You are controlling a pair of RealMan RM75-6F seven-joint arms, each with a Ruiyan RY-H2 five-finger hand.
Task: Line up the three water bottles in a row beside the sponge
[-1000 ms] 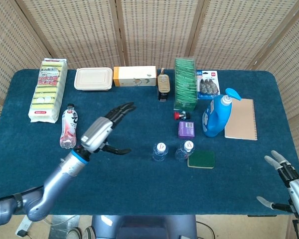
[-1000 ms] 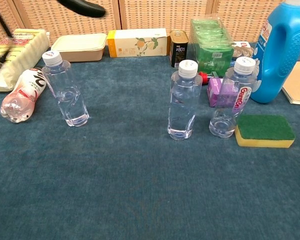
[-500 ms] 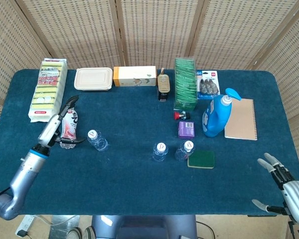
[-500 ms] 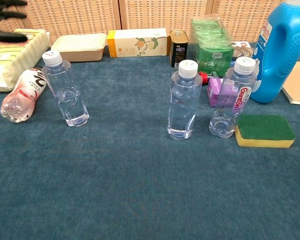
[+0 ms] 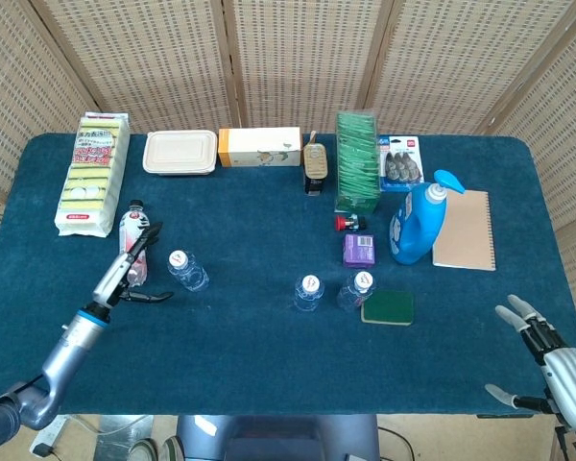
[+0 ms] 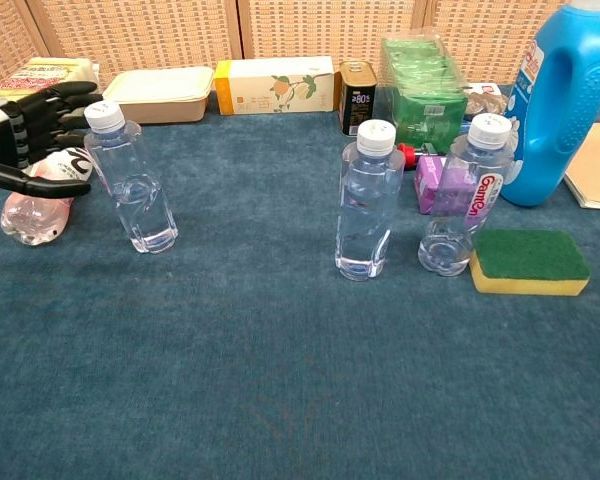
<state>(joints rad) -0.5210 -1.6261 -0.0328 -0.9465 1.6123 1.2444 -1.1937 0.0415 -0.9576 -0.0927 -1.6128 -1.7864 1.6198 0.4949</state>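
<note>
A dark blue carpeted table is standing before woven wicker screens. Two clear plastic water bottles are standing upright near the green and yellow sponge: the labelled one just beside it, the plain one a little further left. The third clear bottle is standing well apart to the left. The left hand is hovering beside it with fingers spread, holding nothing. The right hand is hanging open over the table's near right corner.
</note>
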